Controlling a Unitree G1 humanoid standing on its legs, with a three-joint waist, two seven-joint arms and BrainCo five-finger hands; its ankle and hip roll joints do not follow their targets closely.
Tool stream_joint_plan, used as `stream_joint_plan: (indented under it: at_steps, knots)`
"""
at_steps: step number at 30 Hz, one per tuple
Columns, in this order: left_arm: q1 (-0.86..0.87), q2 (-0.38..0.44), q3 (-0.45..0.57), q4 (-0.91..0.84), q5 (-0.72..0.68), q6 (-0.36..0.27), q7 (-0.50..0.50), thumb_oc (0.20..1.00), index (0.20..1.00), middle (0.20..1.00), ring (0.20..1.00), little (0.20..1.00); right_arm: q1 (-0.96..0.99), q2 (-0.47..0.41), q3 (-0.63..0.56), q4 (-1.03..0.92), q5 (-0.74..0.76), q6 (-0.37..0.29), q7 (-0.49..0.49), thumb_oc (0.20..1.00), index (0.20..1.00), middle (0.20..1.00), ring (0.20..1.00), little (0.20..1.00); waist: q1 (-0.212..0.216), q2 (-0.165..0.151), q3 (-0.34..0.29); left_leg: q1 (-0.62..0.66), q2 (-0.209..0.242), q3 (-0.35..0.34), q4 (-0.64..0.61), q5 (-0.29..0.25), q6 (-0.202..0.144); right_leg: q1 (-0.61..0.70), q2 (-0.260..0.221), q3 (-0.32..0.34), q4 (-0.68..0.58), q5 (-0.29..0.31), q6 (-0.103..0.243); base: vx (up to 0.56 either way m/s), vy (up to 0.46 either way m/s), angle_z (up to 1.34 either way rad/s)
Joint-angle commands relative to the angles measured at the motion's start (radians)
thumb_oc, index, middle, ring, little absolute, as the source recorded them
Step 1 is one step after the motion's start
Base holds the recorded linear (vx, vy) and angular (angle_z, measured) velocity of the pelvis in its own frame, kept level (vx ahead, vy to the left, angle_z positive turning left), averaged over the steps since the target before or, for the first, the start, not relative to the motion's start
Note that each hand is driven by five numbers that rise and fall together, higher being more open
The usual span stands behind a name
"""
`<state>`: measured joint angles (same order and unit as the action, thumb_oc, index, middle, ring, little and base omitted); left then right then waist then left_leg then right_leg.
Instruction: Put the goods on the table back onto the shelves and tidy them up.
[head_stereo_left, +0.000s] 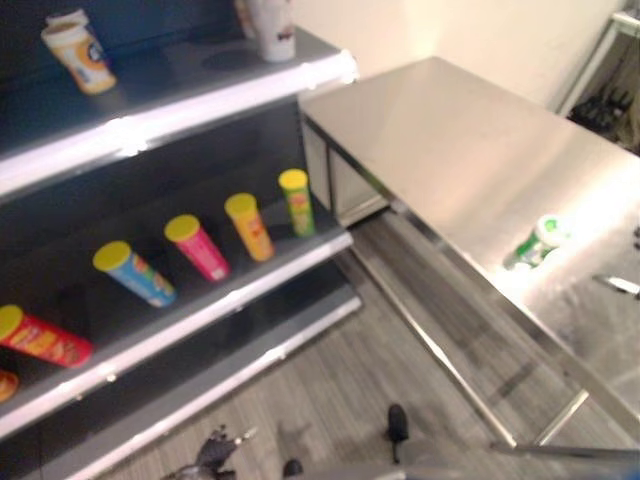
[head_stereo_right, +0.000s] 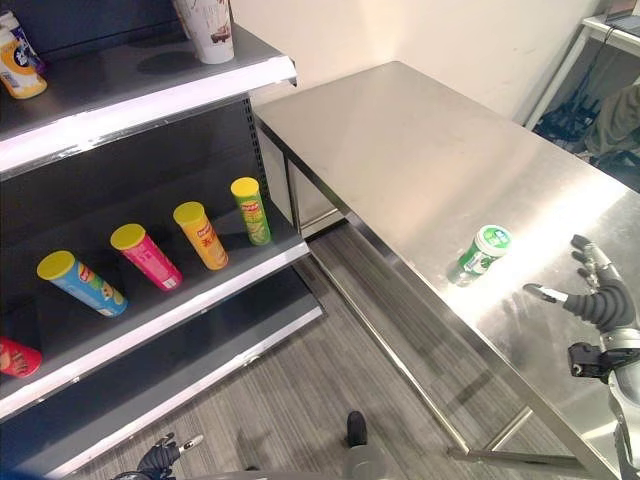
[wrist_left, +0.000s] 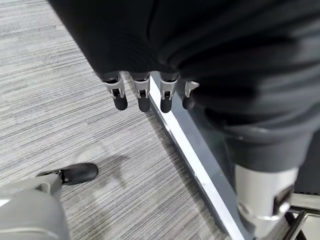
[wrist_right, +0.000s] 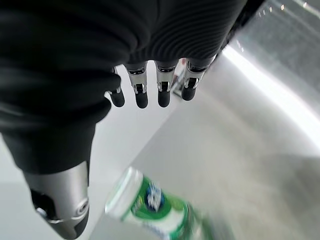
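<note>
A green can with a white lid (head_stereo_right: 480, 252) stands upright near the front edge of the steel table (head_stereo_right: 420, 150). My right hand (head_stereo_right: 600, 300) hovers just to the right of the can, apart from it, fingers spread and open. In the right wrist view the can (wrist_right: 155, 205) shows below the straight fingers (wrist_right: 141, 95), which hold nothing. My left hand (head_stereo_right: 160, 458) hangs low by the shelf's foot, and its fingers (wrist_left: 141, 97) hang relaxed over the floor.
Left of the table stands a dark shelf unit (head_stereo_right: 150, 90). Its middle shelf holds upright tubes: green (head_stereo_right: 250, 210), orange (head_stereo_right: 200, 233), pink (head_stereo_right: 146, 256), blue (head_stereo_right: 82, 282) and red (head_stereo_right: 15, 357). On the top shelf stand a white cup (head_stereo_right: 208, 25) and a yellow cup (head_stereo_right: 18, 60).
</note>
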<state>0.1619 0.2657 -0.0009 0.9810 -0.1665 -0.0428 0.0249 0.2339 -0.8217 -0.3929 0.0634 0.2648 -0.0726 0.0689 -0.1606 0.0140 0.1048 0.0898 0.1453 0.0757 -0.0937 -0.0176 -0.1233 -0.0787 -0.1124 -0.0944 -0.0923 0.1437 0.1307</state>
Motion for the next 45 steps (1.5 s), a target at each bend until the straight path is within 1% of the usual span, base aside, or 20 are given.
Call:
stream_joint_plan:
  at_steps: [1, 8, 12, 13, 20, 23, 27, 32, 33, 34, 38, 45]
  knots:
    - [-0.041, 0.067, 0.0, 0.025, 0.041, -0.028, 0.007, 1.0, 1.0, 1.0, 1.0, 1.0, -0.096, -0.056, -0.003, 0.031, -0.091, -0.021, -0.062, 1.0, 1.0, 1.0, 1.0, 1.0, 0.018, -0.019, 0.004, 0.061, -0.005, 0.046, 0.006, -0.067, -0.024, -0.027, -0.042, -0.015, 0.078, -0.082, 0.052, 0.0, 0.0, 0.0]
    - [-0.045, 0.061, -0.018, 0.002, 0.038, -0.028, 0.019, 1.0, 1.0, 1.0, 1.0, 1.0, -0.154, -0.067, 0.055, 0.097, -0.215, -0.008, -0.132, 1.0, 1.0, 1.0, 1.0, 1.0, 0.032, 0.004, 0.012, 0.051, 0.008, 0.032, 0.006, -0.043, -0.037, -0.013, -0.038, -0.04, 0.078, -0.102, 0.041, 0.01, -0.044, 0.04]
    - [-0.045, 0.063, -0.03, 0.001, 0.037, -0.026, 0.019, 1.0, 1.0, 1.0, 1.0, 1.0, -0.177, -0.071, 0.083, 0.125, -0.191, -0.009, -0.127, 1.0, 1.0, 1.0, 1.0, 1.0, 0.043, 0.014, 0.016, 0.04, 0.02, 0.022, 0.006, -0.024, -0.048, -0.004, -0.032, -0.059, 0.077, -0.114, 0.033, 0.01, -0.066, 0.17]
    - [-0.042, 0.064, -0.031, 0.004, 0.034, -0.025, 0.016, 1.0, 1.0, 1.0, 1.0, 1.0, -0.191, -0.078, 0.102, 0.138, -0.182, -0.008, -0.121, 1.0, 1.0, 1.0, 1.0, 1.0, 0.05, 0.016, 0.018, 0.035, 0.026, 0.017, 0.006, -0.011, -0.054, 0.002, -0.027, -0.067, 0.074, -0.118, 0.03, 0.01, -0.094, 0.12]
    - [-0.034, 0.062, -0.034, 0.005, 0.025, -0.021, 0.012, 1.0, 1.0, 1.0, 1.0, 1.0, -0.225, -0.083, 0.133, 0.151, -0.17, -0.01, -0.121, 1.0, 1.0, 1.0, 1.0, 1.0, 0.062, 0.023, 0.019, 0.022, 0.043, 0.005, 0.006, 0.02, -0.067, 0.013, -0.013, -0.087, 0.067, -0.131, 0.02, 0.01, -0.059, 0.13]
    - [-0.033, 0.059, -0.038, 0.005, 0.015, -0.02, 0.012, 1.0, 1.0, 1.0, 1.0, 1.0, -0.25, -0.085, 0.149, 0.161, -0.159, -0.015, -0.132, 1.0, 1.0, 1.0, 1.0, 1.0, 0.072, 0.025, 0.02, 0.015, 0.055, -0.002, 0.006, 0.041, -0.076, 0.028, -0.004, -0.109, 0.061, -0.141, 0.012, 0.0, -0.066, 0.13]
    - [-0.029, 0.055, -0.039, 0.004, 0.018, -0.019, 0.013, 1.0, 1.0, 1.0, 1.0, 1.0, -0.259, -0.082, 0.154, 0.16, -0.174, -0.016, -0.143, 1.0, 1.0, 1.0, 1.0, 1.0, 0.077, 0.024, 0.016, 0.017, 0.058, -0.003, 0.007, 0.049, -0.077, 0.042, 0.001, -0.121, 0.055, -0.145, 0.008, 0.02, -0.039, 0.16]
    - [-0.022, 0.048, -0.036, 0.008, 0.009, -0.019, 0.017, 1.0, 1.0, 1.0, 1.0, 1.0, -0.281, -0.074, 0.164, 0.174, -0.177, -0.019, -0.162, 1.0, 1.0, 1.0, 1.0, 1.0, 0.087, 0.021, 0.012, 0.029, 0.063, -0.005, 0.009, 0.049, -0.077, 0.059, 0.011, -0.121, 0.054, -0.152, 0.002, 0.02, -0.037, 0.05]
    - [-0.018, 0.046, -0.035, 0.003, 0.003, -0.02, 0.017, 1.0, 1.0, 1.0, 1.0, 1.0, -0.28, -0.072, 0.162, 0.177, -0.18, -0.018, -0.165, 0.573, 0.573, 0.573, 0.573, 0.573, 0.089, 0.021, 0.01, 0.031, 0.065, -0.006, 0.008, 0.05, -0.077, 0.062, 0.013, -0.122, 0.053, -0.155, 0.0, 0.0, 0.0, 0.0]
    - [-0.019, 0.045, -0.035, 0.001, 0.002, -0.021, 0.017, 1.0, 1.0, 1.0, 1.0, 1.0, -0.284, -0.071, 0.164, 0.18, -0.18, -0.018, -0.169, 0.2, 0.2, 0.2, 0.2, 0.2, 0.091, 0.021, 0.011, 0.033, 0.066, -0.007, 0.007, 0.05, -0.077, 0.063, 0.014, -0.122, 0.053, -0.156, -0.001, 0.0, 0.0, 0.0]
    - [-0.017, 0.042, -0.033, -0.001, -0.002, -0.023, 0.023, 1.0, 1.0, 1.0, 1.0, 1.0, -0.284, -0.069, 0.163, 0.186, -0.188, -0.02, -0.179, 0.2, 0.2, 0.2, 0.2, 0.2, 0.093, 0.021, 0.011, 0.033, 0.069, -0.01, 0.007, 0.055, -0.079, 0.065, 0.016, -0.126, 0.057, -0.16, -0.003, 0.0, -0.014, 0.04]
    - [-0.013, 0.036, -0.017, 0.003, -0.003, -0.022, 0.032, 1.0, 1.0, 1.0, 1.0, 1.0, -0.252, -0.071, 0.121, 0.106, -0.229, -0.031, -0.19, 0.2, 0.2, 0.2, 0.2, 0.2, 0.091, 0.02, 0.012, 0.036, 0.073, -0.01, 0.009, 0.059, -0.081, 0.07, 0.02, -0.129, 0.063, -0.168, -0.006, 0.0, -0.01, 0.04]
